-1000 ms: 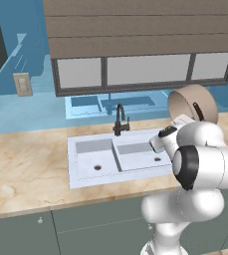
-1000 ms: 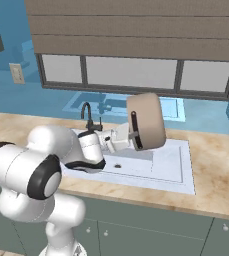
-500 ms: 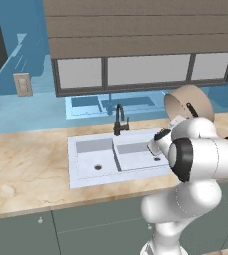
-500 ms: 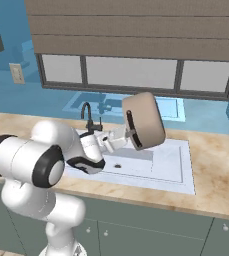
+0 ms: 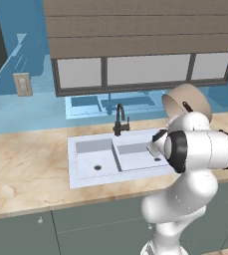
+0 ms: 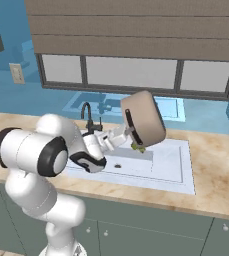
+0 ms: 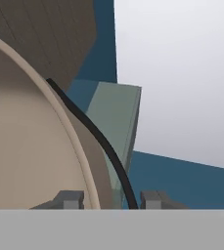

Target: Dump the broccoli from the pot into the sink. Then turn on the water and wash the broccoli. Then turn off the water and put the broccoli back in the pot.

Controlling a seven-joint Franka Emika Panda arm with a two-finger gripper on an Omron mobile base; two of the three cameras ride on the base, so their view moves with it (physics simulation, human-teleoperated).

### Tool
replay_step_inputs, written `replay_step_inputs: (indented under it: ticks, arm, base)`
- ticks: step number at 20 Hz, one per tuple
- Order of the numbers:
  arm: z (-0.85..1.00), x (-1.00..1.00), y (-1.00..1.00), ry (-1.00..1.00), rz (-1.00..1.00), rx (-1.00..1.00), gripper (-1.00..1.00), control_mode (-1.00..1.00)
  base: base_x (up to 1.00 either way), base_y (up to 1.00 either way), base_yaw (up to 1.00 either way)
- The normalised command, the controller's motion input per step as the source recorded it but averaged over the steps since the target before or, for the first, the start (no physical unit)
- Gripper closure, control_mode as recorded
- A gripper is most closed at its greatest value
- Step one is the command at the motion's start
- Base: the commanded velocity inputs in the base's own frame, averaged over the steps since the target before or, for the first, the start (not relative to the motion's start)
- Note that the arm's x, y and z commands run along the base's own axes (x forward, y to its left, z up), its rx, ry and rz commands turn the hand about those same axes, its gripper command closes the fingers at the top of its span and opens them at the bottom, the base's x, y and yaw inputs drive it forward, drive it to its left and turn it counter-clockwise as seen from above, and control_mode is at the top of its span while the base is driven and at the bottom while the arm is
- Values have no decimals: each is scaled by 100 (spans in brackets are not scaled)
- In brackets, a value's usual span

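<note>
Left base view: the pot (image 5: 187, 99) is held tipped on its side above the right end of the sink (image 5: 93, 152), mouth turned to the left, with the white arm in front of it. The faucet (image 5: 119, 119) stands behind the divider between the 2 basins, well clear of the pot, and the left basin lies open.

Right base view: the gripper (image 6: 127, 131) sits at the pot's (image 6: 143, 124) left rim, its jaws wide apart astride that rim. The broccoli (image 6: 138, 146) hangs at the pot's lower edge, just below and right of the gripper, over the right basin. Bare counter (image 6: 221, 172) runs to the right of the sink (image 6: 173, 165).

Hand view: the 2 fingertips (image 7: 70, 199) straddle the pot's (image 7: 20, 146) rim and black handle (image 7: 103, 144).

Compared with 1 second ago, the pot tilts further over, and the broccoli now shows at its lip.
</note>
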Motion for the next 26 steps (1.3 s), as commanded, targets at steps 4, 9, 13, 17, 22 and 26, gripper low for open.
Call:
replay_step_inputs:
  ticks: [4,9,13,17,22,26]
  arm:
    - [0,15,1,0,0,-3,100,-100]
    - [0,0,2,0,0,-2,100,-100]
    - [21,-14,0,-3,-2,0,100,-100]
    - [62,-37,-3,-8,-8,5,100,-100]
    - [68,-45,0,-8,-7,22,100,-100]
    - [64,-46,0,-7,-1,41,100,-100]
  base:
    - [0,0,0]
    - [0,0,0]
    - [0,0,0]
    - [0,0,0]
    - [0,0,0]
    - [0,0,0]
